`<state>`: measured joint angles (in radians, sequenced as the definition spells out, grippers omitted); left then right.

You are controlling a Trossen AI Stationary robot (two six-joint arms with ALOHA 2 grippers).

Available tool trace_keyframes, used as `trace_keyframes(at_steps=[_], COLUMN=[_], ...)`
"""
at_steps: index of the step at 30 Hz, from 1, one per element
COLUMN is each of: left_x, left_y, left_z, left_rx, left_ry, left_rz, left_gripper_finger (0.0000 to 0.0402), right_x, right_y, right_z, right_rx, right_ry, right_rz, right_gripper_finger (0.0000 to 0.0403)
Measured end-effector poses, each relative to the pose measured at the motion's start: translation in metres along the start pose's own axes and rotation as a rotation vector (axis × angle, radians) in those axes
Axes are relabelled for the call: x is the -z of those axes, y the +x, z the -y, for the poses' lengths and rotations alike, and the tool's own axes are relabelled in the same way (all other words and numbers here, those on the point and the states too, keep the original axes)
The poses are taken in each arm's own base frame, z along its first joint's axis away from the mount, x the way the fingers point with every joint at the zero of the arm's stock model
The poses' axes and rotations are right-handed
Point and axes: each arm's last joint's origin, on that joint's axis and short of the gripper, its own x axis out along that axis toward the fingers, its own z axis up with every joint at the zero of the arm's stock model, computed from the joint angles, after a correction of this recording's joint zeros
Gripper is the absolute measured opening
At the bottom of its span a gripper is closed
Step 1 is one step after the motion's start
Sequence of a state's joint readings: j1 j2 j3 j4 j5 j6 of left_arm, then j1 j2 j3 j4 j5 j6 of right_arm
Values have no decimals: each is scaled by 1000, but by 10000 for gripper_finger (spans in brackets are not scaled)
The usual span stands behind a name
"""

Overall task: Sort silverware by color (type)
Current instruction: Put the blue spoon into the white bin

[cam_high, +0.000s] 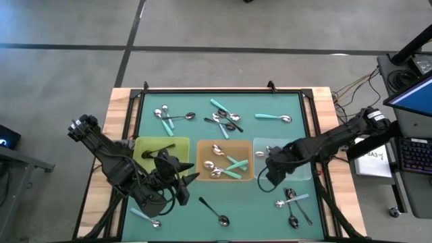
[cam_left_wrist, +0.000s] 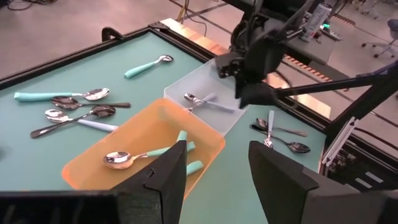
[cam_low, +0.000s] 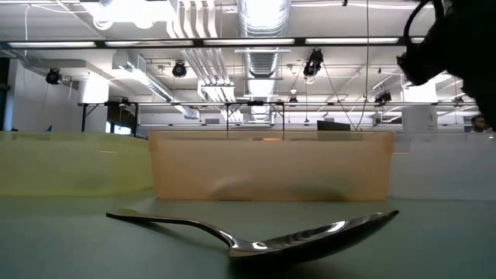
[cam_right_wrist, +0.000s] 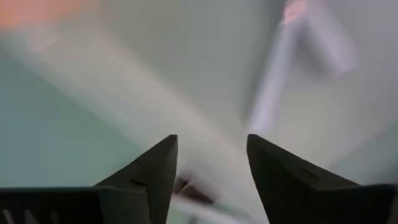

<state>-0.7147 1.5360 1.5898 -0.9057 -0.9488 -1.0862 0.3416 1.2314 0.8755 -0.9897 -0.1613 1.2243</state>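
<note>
1. In the clear tray (cam_high: 297,150), two pale-handled spoons lie on the floor near the wall that faces the orange tray (cam_high: 202,150). The right gripper (cam_high: 270,177) hangs over the clear tray's near edge with its fingers apart and nothing between them.
2. The risk here: when the right gripper lifts away, a fingertip could clip the clear tray's thin wall and shove it against the orange tray, spilling the sort.
3. Beside the clear tray, the orange tray holds teal-handled spoons (cam_high: 233,165), and beyond it the yellow tray (cam_high: 182,145) holds a dark one.
4. Loose spoons (cam_high: 293,202) on the mat in front of the clear tray lie crossed, so a pinch may take two colours together.
5. Beyond the orange tray the left gripper (cam_left_wrist: 217,180) waits in front of the yellow tray, fingers open and empty.
</note>
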Motion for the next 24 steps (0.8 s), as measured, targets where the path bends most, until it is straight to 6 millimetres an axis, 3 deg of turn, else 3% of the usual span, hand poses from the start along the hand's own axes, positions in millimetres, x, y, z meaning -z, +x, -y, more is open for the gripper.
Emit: trace_keyframes(at_steps=[6,15,24], left_x=[1,1,1], left_y=[0,0,0], left_z=[0,1,0], left_rx=[9,9,8], left_ry=[-21,-21,-21], left_rz=[-16,-16,-16], left_gripper_finger=[155,155,155], right_x=[31,84,93], right_y=[3,38,73], right_z=[-24,-32,-35], right_rx=[-63,93,237], right_ry=[-209,-486,-578], right_rz=[-36,-115,-156], right_gripper_finger=[182,165,164])
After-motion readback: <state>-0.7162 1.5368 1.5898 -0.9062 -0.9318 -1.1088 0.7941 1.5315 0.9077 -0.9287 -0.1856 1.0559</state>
